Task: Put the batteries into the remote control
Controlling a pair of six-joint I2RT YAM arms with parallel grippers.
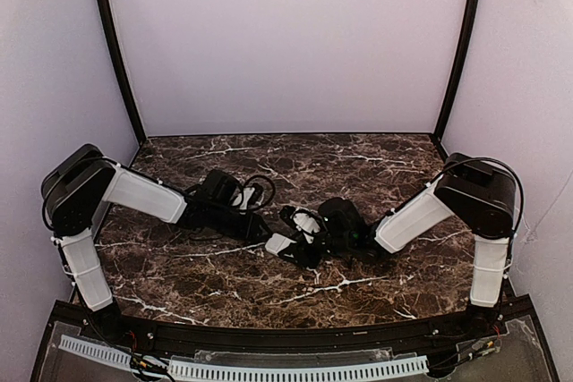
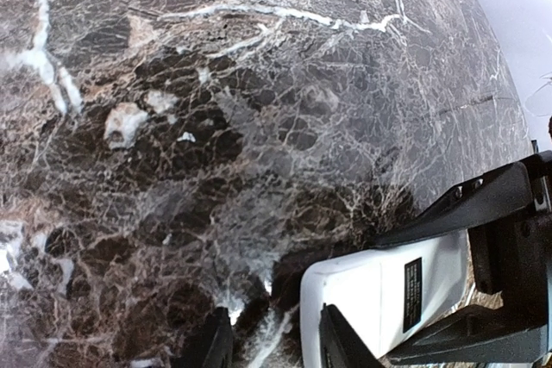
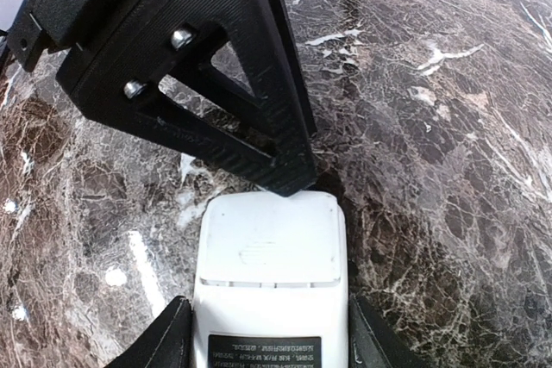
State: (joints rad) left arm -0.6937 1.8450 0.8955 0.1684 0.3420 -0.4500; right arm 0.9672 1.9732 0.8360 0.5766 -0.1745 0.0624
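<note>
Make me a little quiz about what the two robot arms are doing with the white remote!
1. True or false: the remote control has its red button side facing up.
2. What shows in the gap between the fingers of the left gripper?
3. Which one is gripping the remote by its long sides? A) left gripper B) right gripper C) neither

Key:
1. False. The plain white back with a label faces up.
2. The marble table and a bit of the remote.
3. B
</note>
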